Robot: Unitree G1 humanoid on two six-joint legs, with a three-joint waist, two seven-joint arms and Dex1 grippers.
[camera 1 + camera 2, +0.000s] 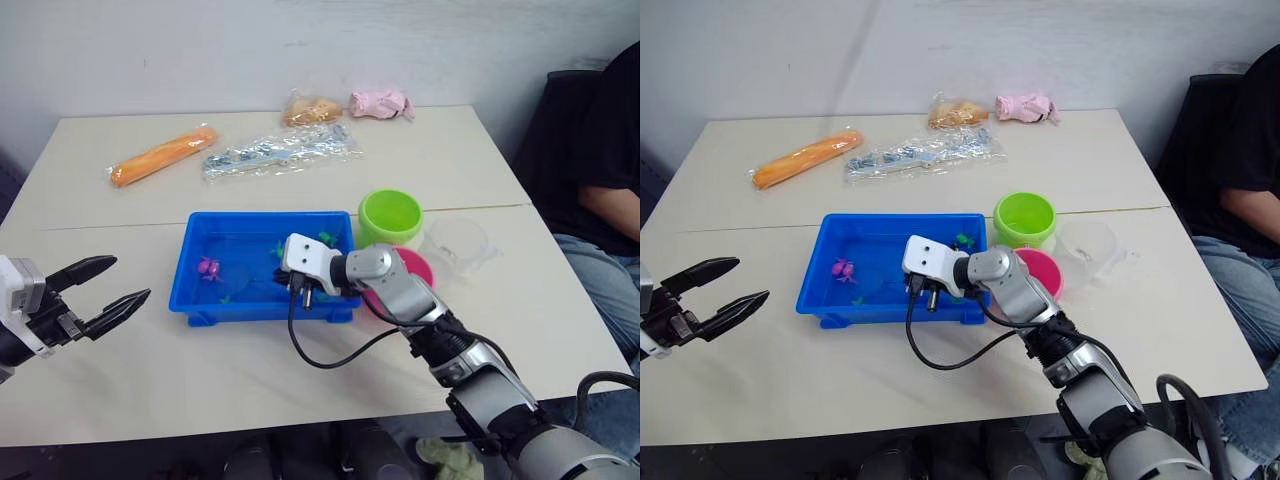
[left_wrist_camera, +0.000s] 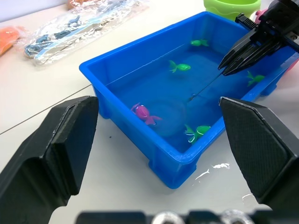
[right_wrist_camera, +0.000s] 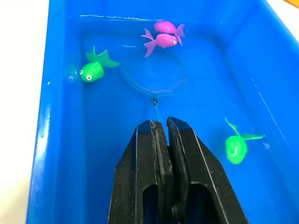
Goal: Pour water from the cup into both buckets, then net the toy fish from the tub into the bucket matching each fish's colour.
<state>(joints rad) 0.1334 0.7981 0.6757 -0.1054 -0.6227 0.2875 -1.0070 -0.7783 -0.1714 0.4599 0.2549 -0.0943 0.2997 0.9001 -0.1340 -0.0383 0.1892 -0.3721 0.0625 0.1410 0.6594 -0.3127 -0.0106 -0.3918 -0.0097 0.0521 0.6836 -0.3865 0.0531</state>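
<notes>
The blue tub (image 1: 192, 298) holds water, two pink toy fish (image 3: 161, 37) and green toy fish (image 3: 92, 70). My right gripper (image 3: 161, 123) hangs over the tub's near right side, shut on the thin handle of the net. The net hoop (image 3: 153, 74) lies under water just beside the pink fish, with no fish inside it. Left of the tub, my left gripper (image 1: 130, 278) is open and holds nothing. The lime green bucket (image 1: 390, 215) and the pink bucket (image 1: 418, 266) stand right of the tub. The clear cup (image 1: 457, 243) stands upright beside them.
At the back of the table lie an orange packet (image 1: 160, 155), a clear bag of small items (image 1: 280, 152), a tan bag (image 1: 312, 110) and a pink bundle (image 1: 380, 102). A person in black (image 1: 610, 150) sits at the table's right edge.
</notes>
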